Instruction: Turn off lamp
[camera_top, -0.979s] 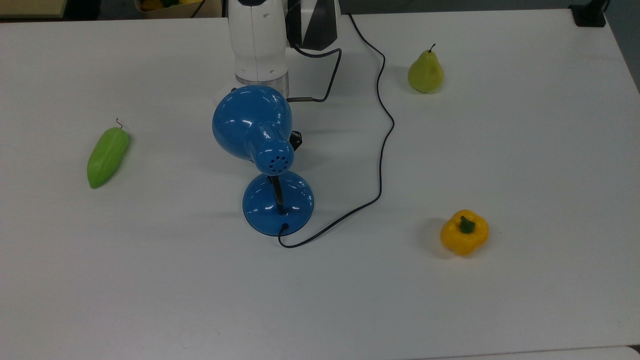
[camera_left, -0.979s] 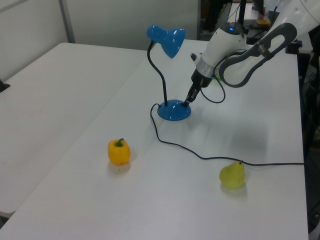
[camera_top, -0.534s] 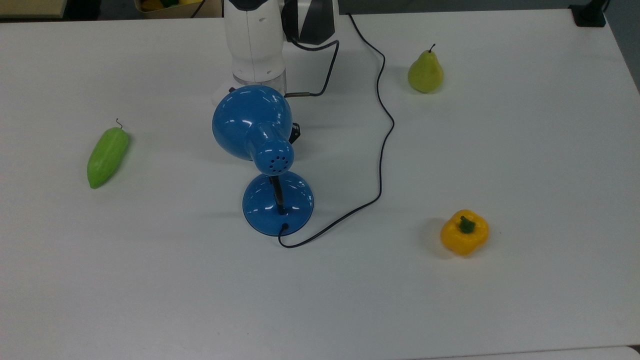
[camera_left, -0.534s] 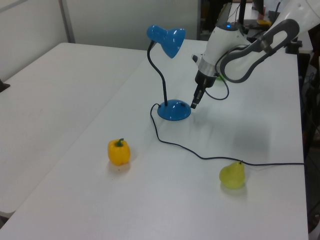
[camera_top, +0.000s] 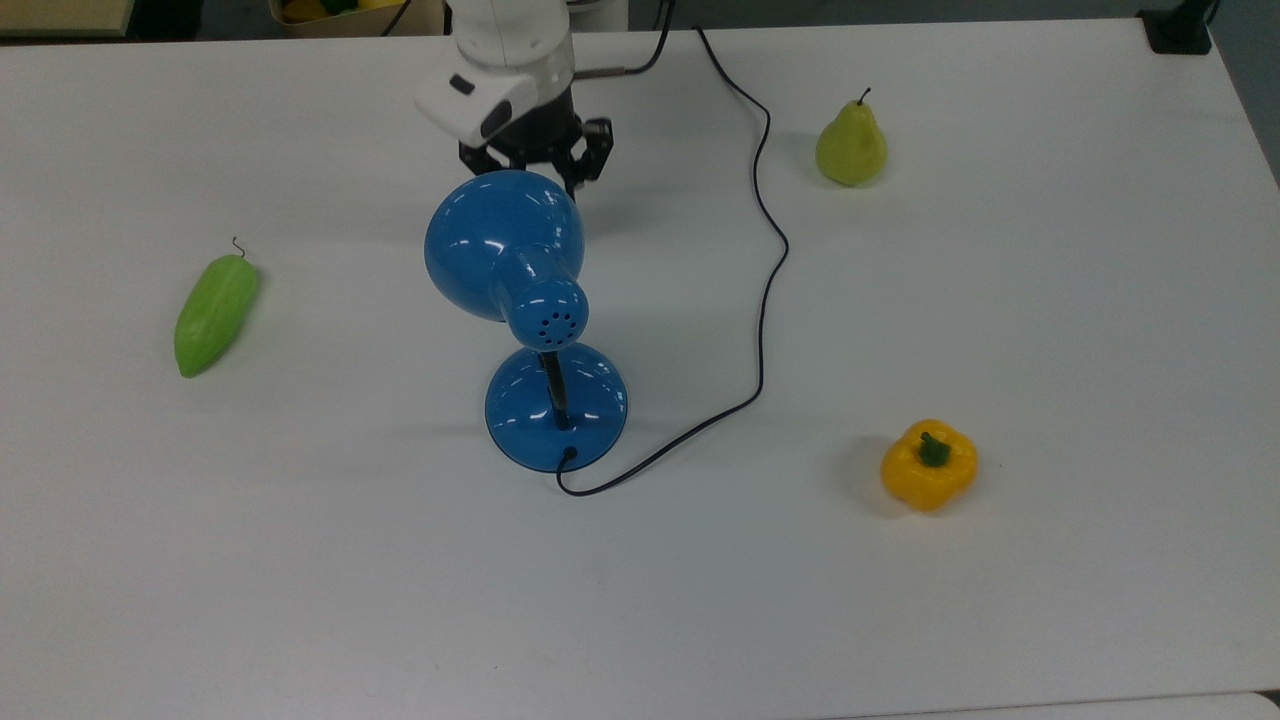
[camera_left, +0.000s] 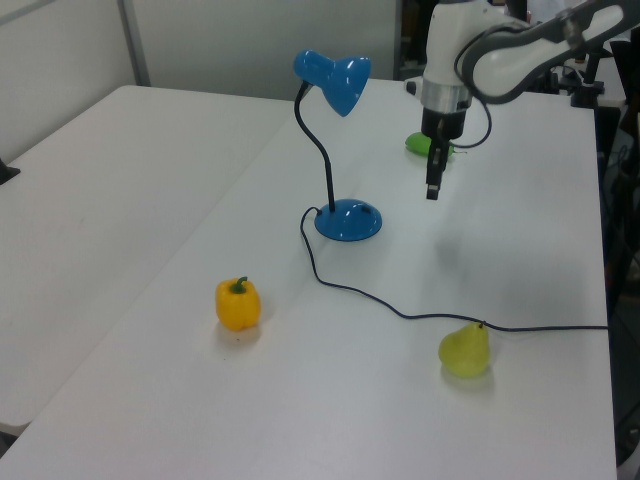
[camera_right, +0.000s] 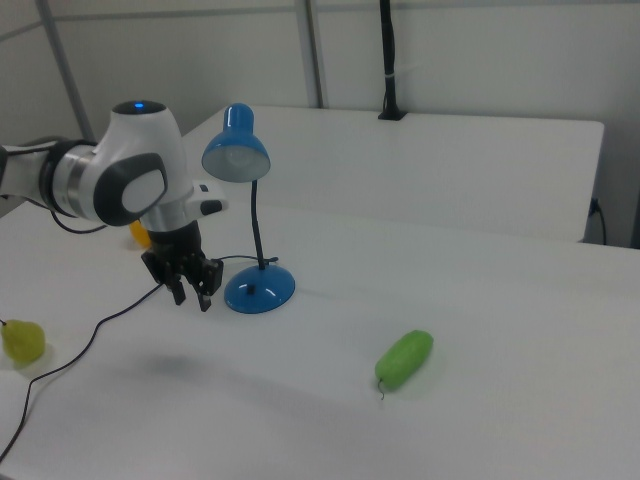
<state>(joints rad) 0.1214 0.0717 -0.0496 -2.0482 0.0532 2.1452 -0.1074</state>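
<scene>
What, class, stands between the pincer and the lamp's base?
Nothing visible. In the left view the pincer hangs above bare table, apart from the lamp base on the left view's left. The cord, pear, pepper and green vegetable all lie off that line.

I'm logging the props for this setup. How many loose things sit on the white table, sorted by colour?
Blue: 1, the lamp
Green: 2, the pear and the long green vegetable
Yellow: 1, the bell pepper
Total: 4
</scene>
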